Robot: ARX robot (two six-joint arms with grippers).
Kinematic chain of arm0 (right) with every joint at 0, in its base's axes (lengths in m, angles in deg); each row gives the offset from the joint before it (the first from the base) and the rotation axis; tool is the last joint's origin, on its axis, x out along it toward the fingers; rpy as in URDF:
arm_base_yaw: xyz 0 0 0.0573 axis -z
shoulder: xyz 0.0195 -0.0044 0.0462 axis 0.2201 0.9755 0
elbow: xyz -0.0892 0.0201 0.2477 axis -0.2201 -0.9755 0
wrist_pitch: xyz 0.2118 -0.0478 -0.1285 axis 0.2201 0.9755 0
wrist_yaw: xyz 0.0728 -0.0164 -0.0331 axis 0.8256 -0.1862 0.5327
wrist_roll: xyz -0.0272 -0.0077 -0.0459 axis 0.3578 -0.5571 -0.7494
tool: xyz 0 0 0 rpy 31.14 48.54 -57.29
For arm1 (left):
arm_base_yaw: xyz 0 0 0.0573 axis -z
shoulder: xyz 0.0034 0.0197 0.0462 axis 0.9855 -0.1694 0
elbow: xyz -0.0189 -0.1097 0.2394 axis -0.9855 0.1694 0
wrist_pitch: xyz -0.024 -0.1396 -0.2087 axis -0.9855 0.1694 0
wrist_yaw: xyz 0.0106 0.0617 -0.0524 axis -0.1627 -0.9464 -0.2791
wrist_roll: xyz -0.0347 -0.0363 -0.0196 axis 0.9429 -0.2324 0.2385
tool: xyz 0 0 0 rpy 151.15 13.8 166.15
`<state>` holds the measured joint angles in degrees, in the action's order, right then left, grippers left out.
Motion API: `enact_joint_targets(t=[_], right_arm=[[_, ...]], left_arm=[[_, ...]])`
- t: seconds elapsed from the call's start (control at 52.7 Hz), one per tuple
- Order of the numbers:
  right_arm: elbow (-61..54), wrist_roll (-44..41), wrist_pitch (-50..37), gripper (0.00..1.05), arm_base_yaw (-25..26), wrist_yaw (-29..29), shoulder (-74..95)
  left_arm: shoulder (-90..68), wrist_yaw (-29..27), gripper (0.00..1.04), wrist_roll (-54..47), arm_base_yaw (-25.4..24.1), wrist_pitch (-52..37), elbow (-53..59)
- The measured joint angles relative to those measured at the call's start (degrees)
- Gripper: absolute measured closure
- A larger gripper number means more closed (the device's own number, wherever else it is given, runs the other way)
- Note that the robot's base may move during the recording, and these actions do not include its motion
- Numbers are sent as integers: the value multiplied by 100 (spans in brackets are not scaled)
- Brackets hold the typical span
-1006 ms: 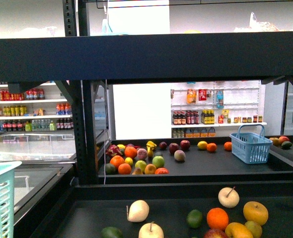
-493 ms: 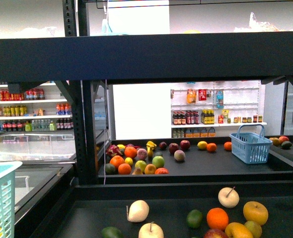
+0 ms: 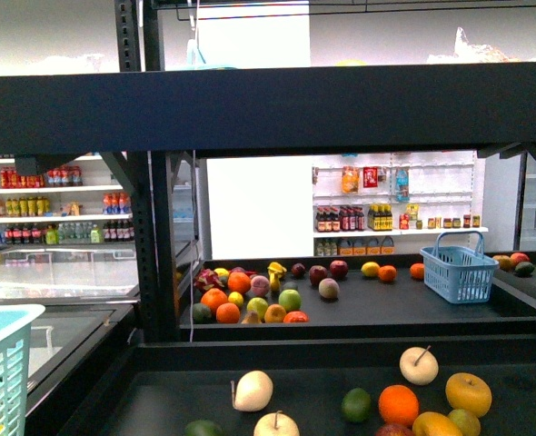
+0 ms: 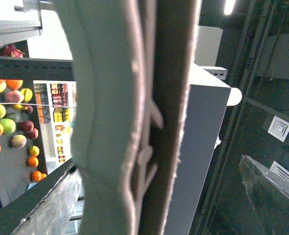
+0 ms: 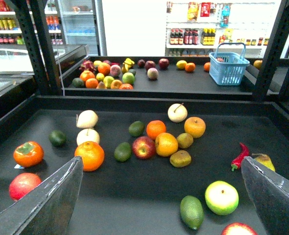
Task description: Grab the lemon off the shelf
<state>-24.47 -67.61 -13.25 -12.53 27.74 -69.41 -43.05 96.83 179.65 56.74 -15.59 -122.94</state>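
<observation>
there, blue basket [image 3: 459,270] sits on the shelf [image 3: 395,304].

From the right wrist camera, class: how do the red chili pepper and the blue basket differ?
The red chili pepper lies on the near tier of the shelf; the blue basket stands upright on the far tier. The pepper is small, thin and curved; the basket is larger, boxy and open-weave, with a handle. The pepper is red, the basket light blue. Both rest on dark tiers toward the same side.
</observation>
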Motion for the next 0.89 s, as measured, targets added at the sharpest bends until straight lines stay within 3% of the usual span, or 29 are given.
enact_joint_targets(t=[0.38, 0.474, 0.588, 0.892], right_arm=[[0, 0, 0, 8, 0, 0, -2], [0, 0, 0, 8, 0, 4, -2], [0, 0, 0, 8, 0, -11, -2], [0, 0, 0, 8, -4, 13, -7]], left_arm=[[24, 46, 8, -164, -90, 0, 111], [597, 516, 8, -787, -422, 129, 734], [1539, 535, 8, -1589, -761, 509, 1207], [2035, 664, 8, -2124, -723, 1198, 1360]])
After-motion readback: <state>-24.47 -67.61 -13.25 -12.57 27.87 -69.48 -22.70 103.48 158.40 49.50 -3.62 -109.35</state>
